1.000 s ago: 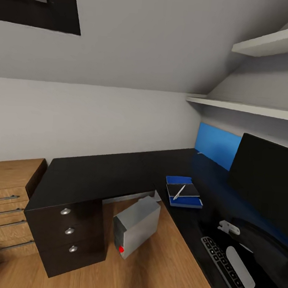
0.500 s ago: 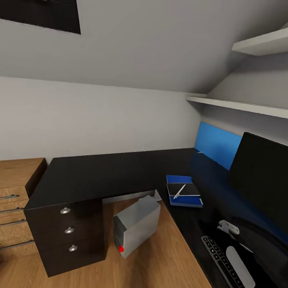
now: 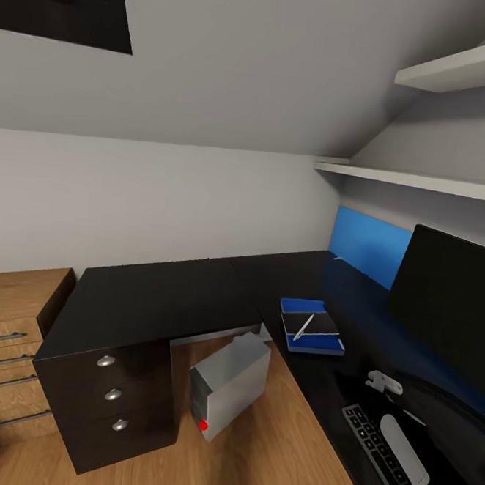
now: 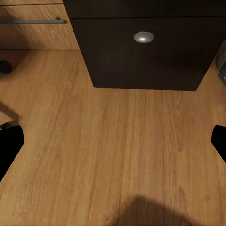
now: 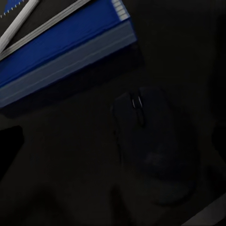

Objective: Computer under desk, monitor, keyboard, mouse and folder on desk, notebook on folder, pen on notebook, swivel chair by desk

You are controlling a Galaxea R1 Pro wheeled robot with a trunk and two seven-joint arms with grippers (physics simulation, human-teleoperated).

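- While I'm parked at the inside corner of the L, most of the job looks sorted: the folder (image 3: 312, 324) lies on the bench (image 3: 164, 294) with the notebook (image 3: 310, 323) on it and the pen (image 3: 303, 326) across the top, and the monitor (image 3: 450, 305) stands at the right.
- Keyboard (image 3: 385, 461) is on the bench in front of the monitor. The computer (image 3: 226, 388) sits on the wooden floor (image 3: 276, 451) in the nook, tilted and only partly tucked under the bench edge, red button facing out.
- Swivel chair: I can't place it from these views, so my guess is that's the bit left to do.
- Jaws: on the left gripper (image 4: 113, 141) I see dark tips at both edges of its camera picture, so they're spread wide with nothing between. The right gripper (image 5: 113, 136) is just dark shapes on a dark bench, can't tell how it stands.
- What could go wrong: the right arm hangs close over the mouse (image 5: 150, 141) and the folder's corner. Swing the base for the chair without lifting first and I'd likely shove the mouse away or knock the stack crooked, and the pen would roll off.
- The left arm is low by the bottom drawer (image 4: 141, 52), so a turn could clip it or the computer.
- View differences: the right wrist cam gives me the mouse just beside the folder, which the head cam doesn't make out. The head cam gives the whole layout; the left wrist cam adds the floor and the silver knob (image 4: 143, 36).
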